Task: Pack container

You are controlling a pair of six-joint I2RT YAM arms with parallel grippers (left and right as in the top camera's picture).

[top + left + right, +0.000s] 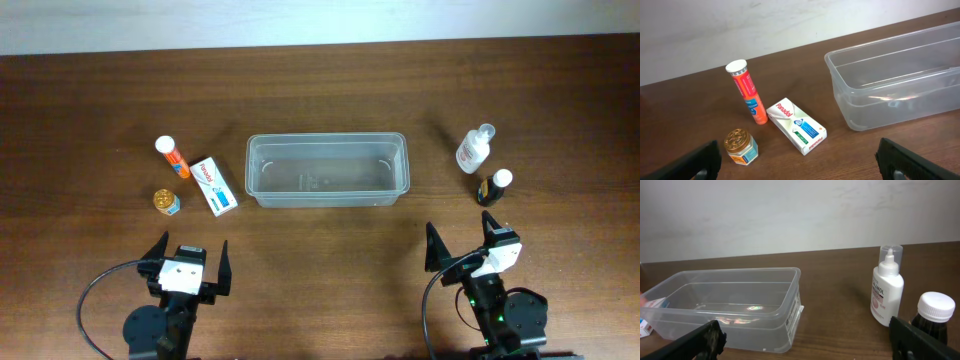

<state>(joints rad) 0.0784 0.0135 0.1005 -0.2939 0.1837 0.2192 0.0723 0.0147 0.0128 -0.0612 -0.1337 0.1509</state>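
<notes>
The clear plastic container [327, 170] [900, 82] [725, 305] lies empty in the middle of the table. To its left are an orange tube [172, 157] [747, 91], a white Panadol box [214, 186] [796, 125] and a small gold-lidded jar [166, 202] [740, 146]. To its right stand a white bottle [475, 149] [886, 287] and a dark bottle with a white cap [494, 187] [932, 317]. My left gripper [188, 262] [800, 167] is open near the front edge, nothing between its fingers. My right gripper [462, 243] [805, 342] is open too, empty, below the bottles.
The brown wooden table [320, 80] ends at a pale wall at the back. Black cables [95, 300] loop beside each arm base at the front edge.
</notes>
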